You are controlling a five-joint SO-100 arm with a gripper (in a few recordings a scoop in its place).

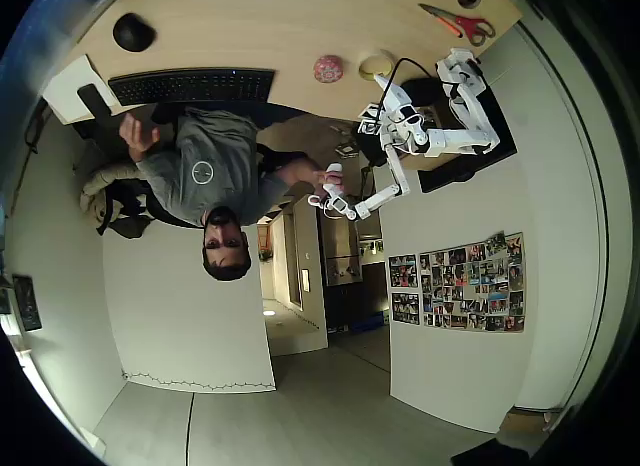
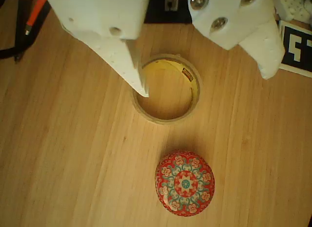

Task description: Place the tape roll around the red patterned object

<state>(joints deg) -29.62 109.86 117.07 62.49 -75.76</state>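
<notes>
Your white two-finger gripper [image 2: 204,85] hangs spread wide over the pale yellow tape ring [image 2: 166,88], which lies flat on the wooden table [image 2: 63,154] just beside the red patterned ball [image 2: 185,182].

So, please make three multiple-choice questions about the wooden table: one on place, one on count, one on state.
1. In the wrist view, where does the tape roll lie?
A. around the red ball
B. apart from the red ball
C. on the keyboard
2. How many scissors lie on the table?
A. one
B. two
C. three
3. How is the gripper?
A. shut on the ball
B. shut, empty
C. open

Answers: 1 B, bare wood shows between roll and red ball. 2 A, one red-handled pair. 3 C, a wide gap between the fingers.
</notes>
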